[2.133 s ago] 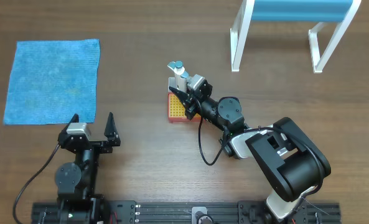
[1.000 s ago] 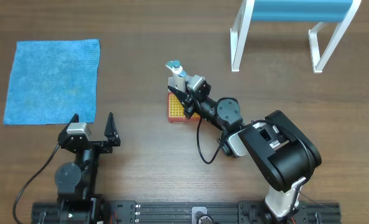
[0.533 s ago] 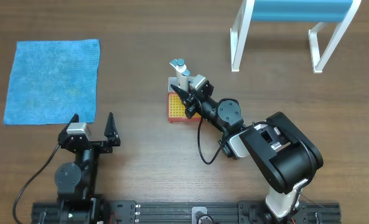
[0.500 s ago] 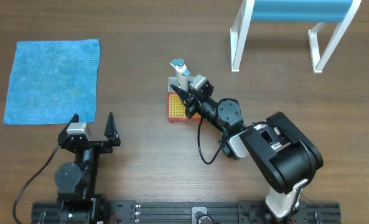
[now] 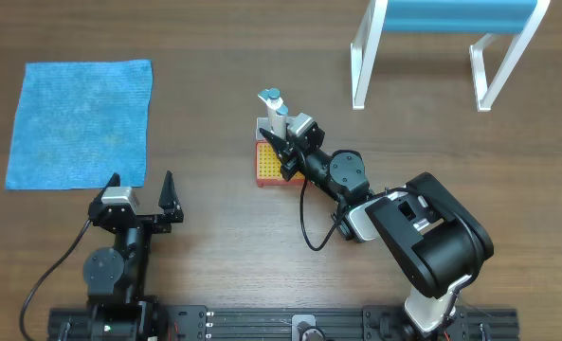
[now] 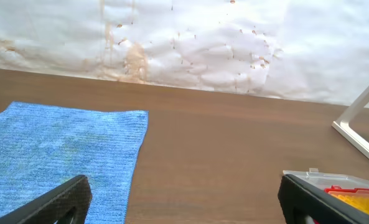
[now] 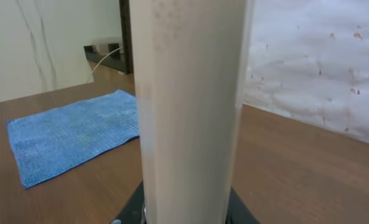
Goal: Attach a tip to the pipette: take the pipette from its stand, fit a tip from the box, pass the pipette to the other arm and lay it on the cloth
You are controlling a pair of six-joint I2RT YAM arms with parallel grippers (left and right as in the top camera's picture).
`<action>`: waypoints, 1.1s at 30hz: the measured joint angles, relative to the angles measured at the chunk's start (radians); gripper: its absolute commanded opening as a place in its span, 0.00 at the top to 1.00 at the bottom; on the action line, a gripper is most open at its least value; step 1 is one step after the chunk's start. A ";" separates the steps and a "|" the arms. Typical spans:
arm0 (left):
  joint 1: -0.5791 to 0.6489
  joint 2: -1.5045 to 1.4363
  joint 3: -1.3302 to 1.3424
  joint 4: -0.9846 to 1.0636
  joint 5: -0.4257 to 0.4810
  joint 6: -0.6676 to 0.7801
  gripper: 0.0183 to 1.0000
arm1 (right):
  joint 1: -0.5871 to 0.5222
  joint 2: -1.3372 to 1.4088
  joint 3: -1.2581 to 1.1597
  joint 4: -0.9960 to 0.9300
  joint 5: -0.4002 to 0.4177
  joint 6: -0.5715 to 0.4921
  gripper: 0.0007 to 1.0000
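Holding the pipette (image 5: 277,112) at the tip box (image 5: 266,167), mid-table.
Right gripper (image 5: 281,140) clamps it; left gripper (image 5: 140,186), fingers spread, near the cloth (image 5: 80,121).

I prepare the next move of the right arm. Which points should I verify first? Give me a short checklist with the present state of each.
1. Pipette gripped in the right claw: ok.
2. Pipette at the tip box: ok.
3. Tip seated on the pipette: cannot tell.
4. Left claw open for the handover: ok.
5. Cloth lying flat with nothing on it: ok.
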 measured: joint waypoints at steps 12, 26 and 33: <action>0.000 0.000 0.000 0.000 0.000 0.000 0.03 | 0.001 0.027 0.011 0.024 0.003 0.001 0.93; 0.000 0.000 0.000 0.000 0.000 0.000 0.03 | 0.003 0.036 0.015 0.027 0.004 0.001 0.93; 0.000 0.000 0.000 0.000 0.000 0.000 0.03 | 0.010 0.060 0.001 0.106 0.011 0.001 0.93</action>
